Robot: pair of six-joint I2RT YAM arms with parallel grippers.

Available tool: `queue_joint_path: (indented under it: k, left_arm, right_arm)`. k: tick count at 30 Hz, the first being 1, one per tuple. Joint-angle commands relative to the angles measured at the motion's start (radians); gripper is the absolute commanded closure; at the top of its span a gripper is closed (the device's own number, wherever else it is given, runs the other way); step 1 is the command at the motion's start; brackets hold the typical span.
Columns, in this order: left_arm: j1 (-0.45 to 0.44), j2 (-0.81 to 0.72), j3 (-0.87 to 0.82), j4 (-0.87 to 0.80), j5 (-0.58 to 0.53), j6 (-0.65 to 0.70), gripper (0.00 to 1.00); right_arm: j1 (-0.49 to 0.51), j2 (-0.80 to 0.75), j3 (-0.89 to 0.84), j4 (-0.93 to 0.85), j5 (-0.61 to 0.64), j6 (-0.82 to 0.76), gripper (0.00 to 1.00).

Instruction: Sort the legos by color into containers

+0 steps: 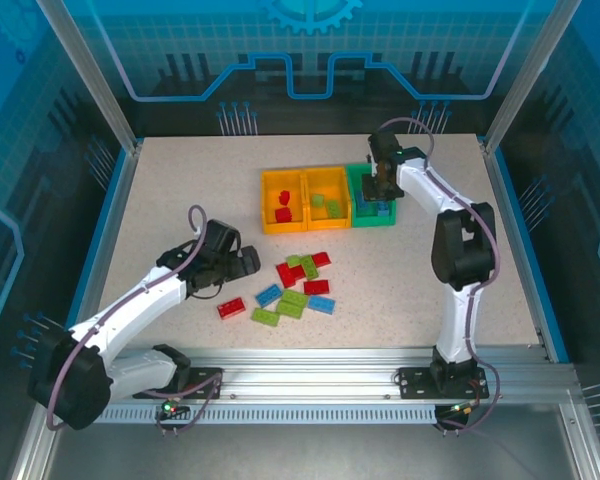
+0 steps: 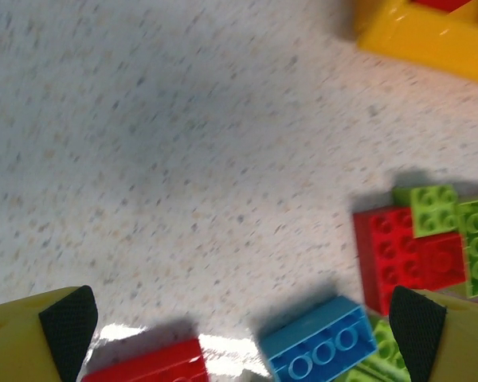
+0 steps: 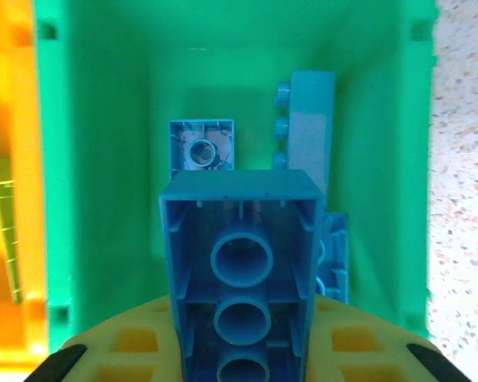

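Left pincer [image 1: 243, 262] is being held wide apart and empty at the edge of the loose bricks [image 1: 298, 285] on the table [image 1: 180, 200]. Farther off, a blue brick [image 3: 239, 263] is being clamped by the right pincer [image 1: 380, 186] above the green bin [image 3: 56, 159], where other blue bricks [image 3: 307, 119] are lying. If released off-centre, a bounce off the rim is being risked.

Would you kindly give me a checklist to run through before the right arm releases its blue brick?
1. Right end effector shut on the held blue brick: ok.
2. Held blue brick above the green bin: ok.
3. Other bricks in that bin all blue: ok.
4. Free floor directly under the held blue brick: cannot tell.
5. Left end effector open over the loose bricks: ok.
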Motion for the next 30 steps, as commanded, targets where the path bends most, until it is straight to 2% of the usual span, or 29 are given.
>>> queue_joint_path:
  k: [1,5,13,19,30]
  left_arm:
    - [0.003,-0.012,-0.033,-0.088,-0.009,-0.093,0.01]
    - [0.001,0.009,-0.046,-0.148,-0.008,-0.134,0.01]
    - [-0.021,0.005,-0.113,-0.17,0.049,-0.235,0.01]
    - [-0.069,0.046,-0.125,-0.137,0.069,-0.268,0.01]
    - [-0.076,0.147,-0.136,-0.073,0.095,-0.26,0.04]
  right_arm:
    - [-0.008,0.058,0.085,-0.078,0.04,-0.015,0.71]
    - [-0.014,0.078,0.102,-0.077,0.056,-0.005,0.63]
    - [-0.014,0.018,0.076,-0.064,0.009,0.011,0.3]
    - [-0.011,-0.021,0.058,-0.052,-0.008,0.028,0.26]
    - [-0.012,-0.143,-0.017,-0.002,-0.031,0.037,0.19]
